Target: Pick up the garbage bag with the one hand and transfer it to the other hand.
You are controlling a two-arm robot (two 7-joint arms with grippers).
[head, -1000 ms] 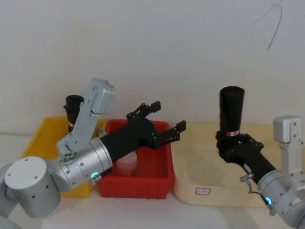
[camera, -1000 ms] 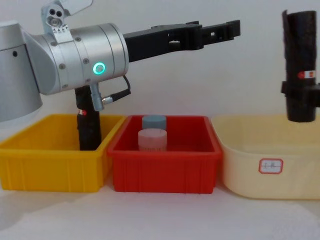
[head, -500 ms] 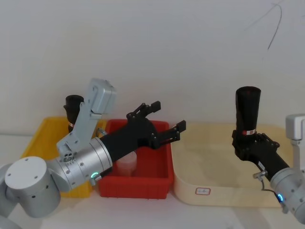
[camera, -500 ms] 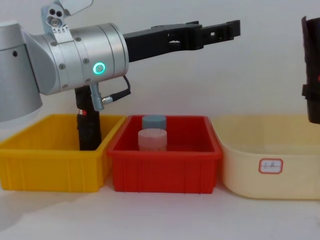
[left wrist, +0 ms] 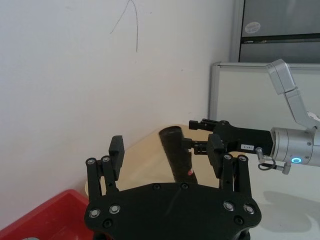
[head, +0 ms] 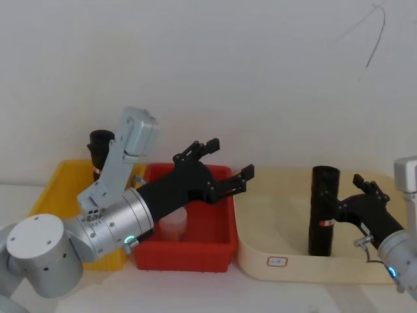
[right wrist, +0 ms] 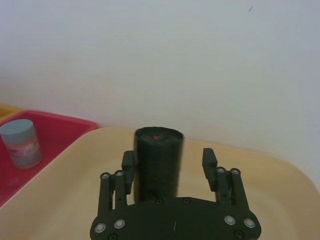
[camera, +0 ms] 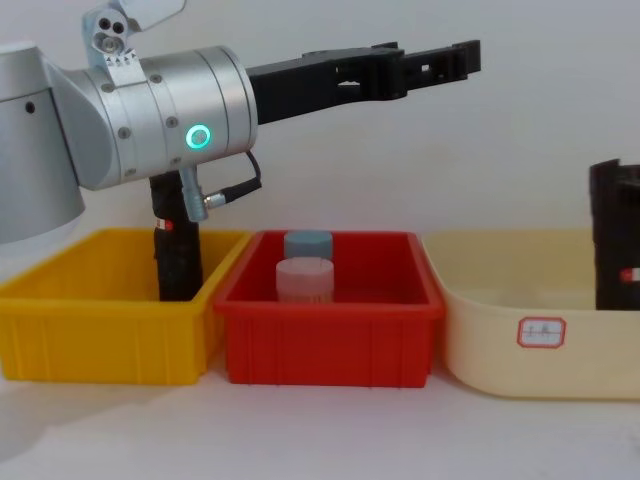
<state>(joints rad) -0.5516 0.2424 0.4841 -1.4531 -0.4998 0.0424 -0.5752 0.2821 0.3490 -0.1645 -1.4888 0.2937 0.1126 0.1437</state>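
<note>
Standing upright in the cream tub point(head: 254, 254) at the lower right of the head view, the garbage bag point(head: 322, 215) sits between the spread fingers of my right end effector point(right wrist: 168, 157). My left end effector point(head: 228, 158) hangs wide open above the red bin point(head: 182, 246).

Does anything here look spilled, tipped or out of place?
Nothing spilled or broken. The garbage bag stands upright in the cream tray, between the right gripper's open fingers; the left gripper hangs open in the air.
</note>
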